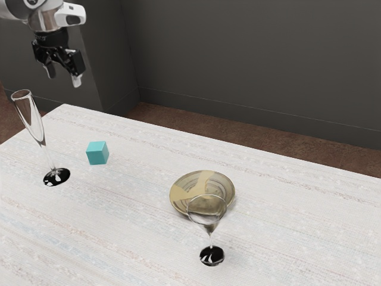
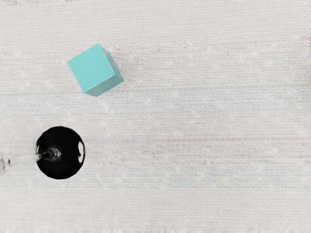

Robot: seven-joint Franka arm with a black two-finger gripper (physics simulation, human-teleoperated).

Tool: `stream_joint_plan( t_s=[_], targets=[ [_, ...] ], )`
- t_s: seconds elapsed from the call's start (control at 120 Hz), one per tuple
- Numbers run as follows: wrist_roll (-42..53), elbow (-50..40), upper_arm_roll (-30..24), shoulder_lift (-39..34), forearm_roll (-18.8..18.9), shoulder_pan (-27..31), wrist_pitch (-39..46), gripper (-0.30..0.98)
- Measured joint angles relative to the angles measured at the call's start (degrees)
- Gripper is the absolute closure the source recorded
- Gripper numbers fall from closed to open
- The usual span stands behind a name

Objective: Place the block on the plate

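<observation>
Across the pale, faintly streaked table (image 1: 131, 238), the plate (image 1: 223, 183) is lying face up like a shallow dish, and its inside is showing tan patches against greyish rings. Two clear glasses are sharing the stage: a tall flute (image 1: 36, 126) is rising from a round black foot toward the exterior view's left, while a cocktail glass (image 1: 211, 229), flaring above a thin stem and a black foot of its own, is standing near the plate, on the camera's side. What, if anything, these clear bowls are holding, I am not managing to tell!

That cocktail glass is overlapping the plate's near edge in the exterior view, and the part behind its bowl is coming through only murkily. Over in the wrist view, the flute's stem is running out past the picture's edge, and its upper part is getting cut off. Up in the exterior view's upper left corner, the arm (image 1: 46, 19) is being cropped too.

And the block (image 1: 96, 155)? This teal cube is resting on the table, near the flute's foot but not touching it, and well apart from the plate. The flute is crowding that side of the block. High above the tabletop, the gripper (image 1: 63, 77) is hanging with its two fingers apart, a clear gap showing between them.
</observation>
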Motion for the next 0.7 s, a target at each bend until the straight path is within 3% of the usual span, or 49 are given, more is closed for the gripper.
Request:
stream_joint_plan(
  t_s=[0.242, 0.375, 0.558, 0.7],
  targets=[
    [-0.1, 2.3, -0.3, 4.4, -1.9, -3.4, -0.4, 0.0],
    [-0.6, 12.3, -0.4, 17.7, -2.7, -5.4, 1.6, 0.0],
    [-0.5, 19.6, -0.4, 29.4, -7.2, -1.7, 4.2, 0.0],
    [-1.0, 20.8, -0.9, 32.2, -9.7, 0.9, 6.0, 0.0]
  ],
)
